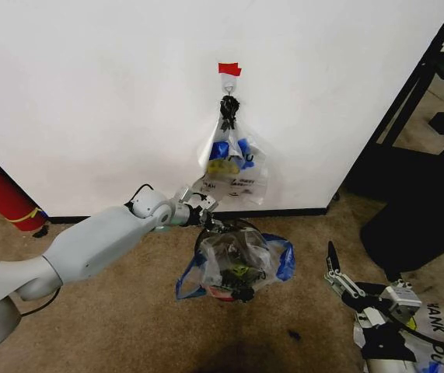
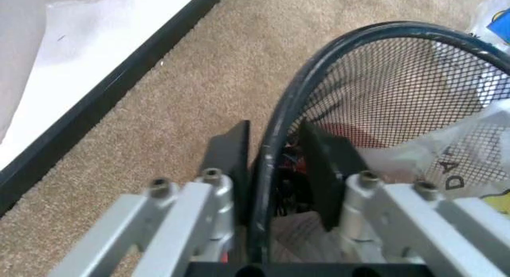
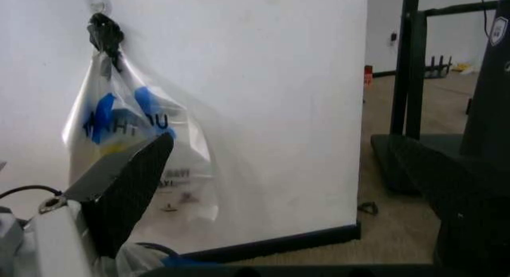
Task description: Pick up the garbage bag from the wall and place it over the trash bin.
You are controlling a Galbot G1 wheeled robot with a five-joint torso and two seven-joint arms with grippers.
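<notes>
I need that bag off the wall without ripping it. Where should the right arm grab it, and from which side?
Grip the bunched black handles of the garbage bag just below the hook, where the plastic gathers into a narrow neck. Come straight at the wall with the right gripper, then lift up and off.
</notes>
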